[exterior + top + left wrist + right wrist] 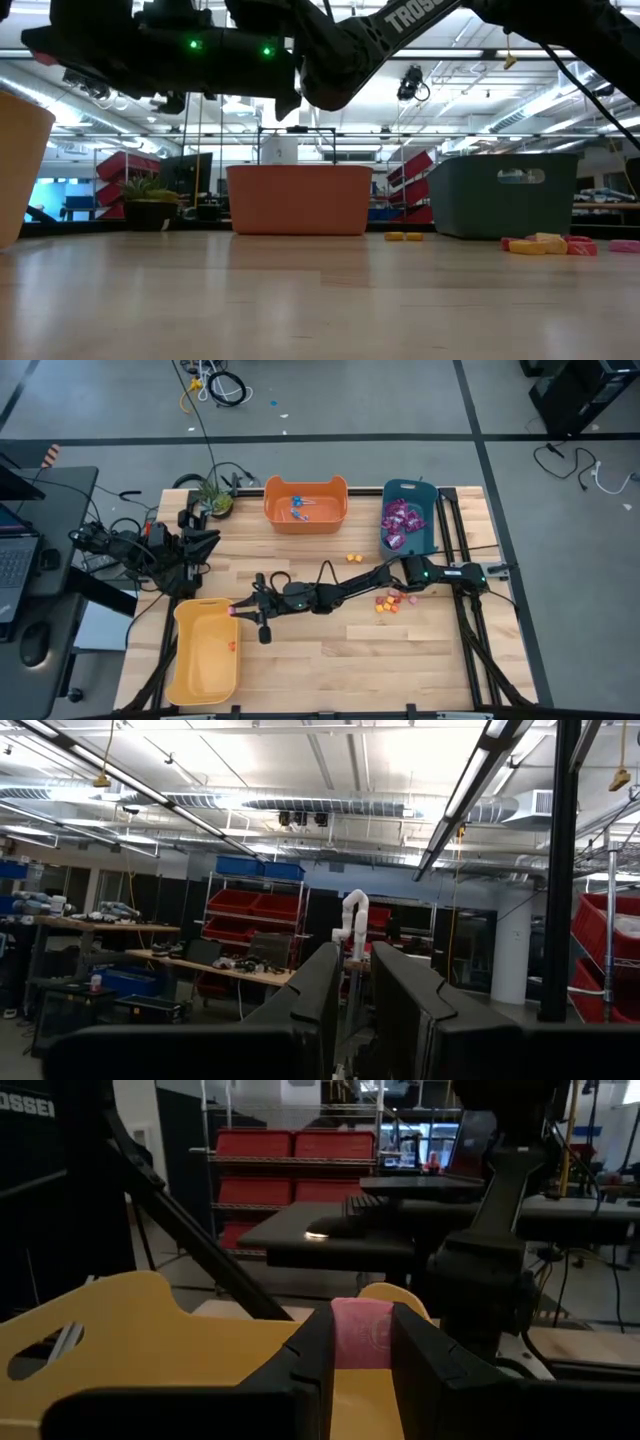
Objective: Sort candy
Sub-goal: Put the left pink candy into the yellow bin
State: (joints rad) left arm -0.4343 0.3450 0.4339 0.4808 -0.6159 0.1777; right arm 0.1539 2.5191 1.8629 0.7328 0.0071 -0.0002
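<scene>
My right gripper (237, 609) reaches across the table to the right rim of the yellow bin (190, 660) and is shut on a small pink candy (360, 1335). One orange piece (231, 646) lies inside that bin. Several loose orange, red and pink pieces (390, 602) rest on the table near the right arm's base, and two more (352, 558) lie farther back. Blue lollipops (298, 508) lie in the orange bin (305, 520). Purple packets (399, 520) fill the teal bin (425, 535). My left gripper (355, 1010) is folded back at the table's far left, slightly open and pointing into the room. My right gripper pinches the pink candy (232, 608) between its two fingers, one flat side against each finger (310, 1355). The fingers come roughly level from the table's right, pointing left. The piece is lifted clear, over the yellow bin's right rim (130, 1315).
The three bins stand along the far and left sides: orange (300, 200) and teal (505, 195) at the far edge, yellow (20, 170) at the near left. The right arm spans the table's middle. Bare wood lies along the near edge (380, 670). A potted plant (213, 493) sits at the far left corner.
</scene>
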